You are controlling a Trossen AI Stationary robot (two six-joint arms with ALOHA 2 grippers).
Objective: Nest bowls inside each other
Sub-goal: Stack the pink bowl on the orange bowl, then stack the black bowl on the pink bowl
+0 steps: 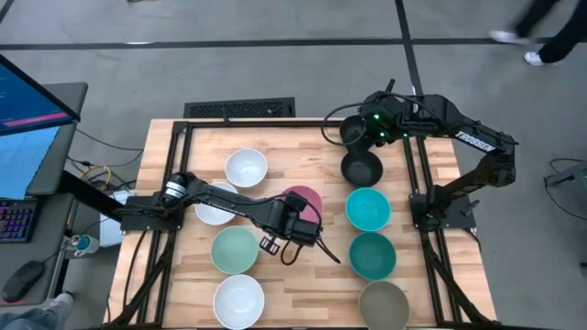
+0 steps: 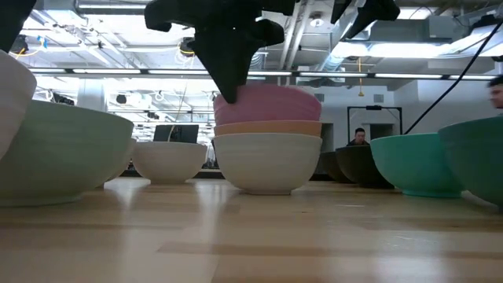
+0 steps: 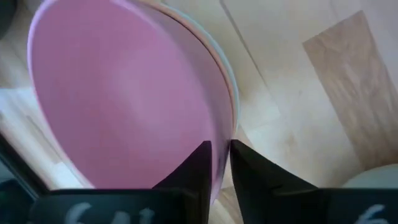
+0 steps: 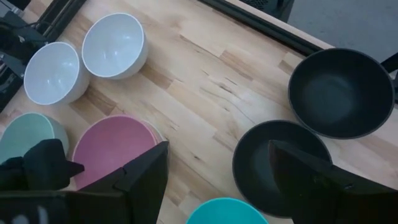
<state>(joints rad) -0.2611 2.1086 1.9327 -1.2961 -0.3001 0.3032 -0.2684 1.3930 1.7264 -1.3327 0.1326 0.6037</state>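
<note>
The left gripper (image 3: 221, 163) straddles the rim of a smooth round pink bowl (image 3: 124, 93), fingers narrowly parted, one inside and one outside; whether they pinch the rim is unclear. Under it, that bowl sits nested atop an orange bowl (image 2: 267, 127) and a white bowl (image 2: 267, 161). The right gripper (image 4: 217, 168) hovers spread wide above a black round bowl (image 4: 273, 165), another black bowl (image 4: 341, 93) beyond it.
</note>
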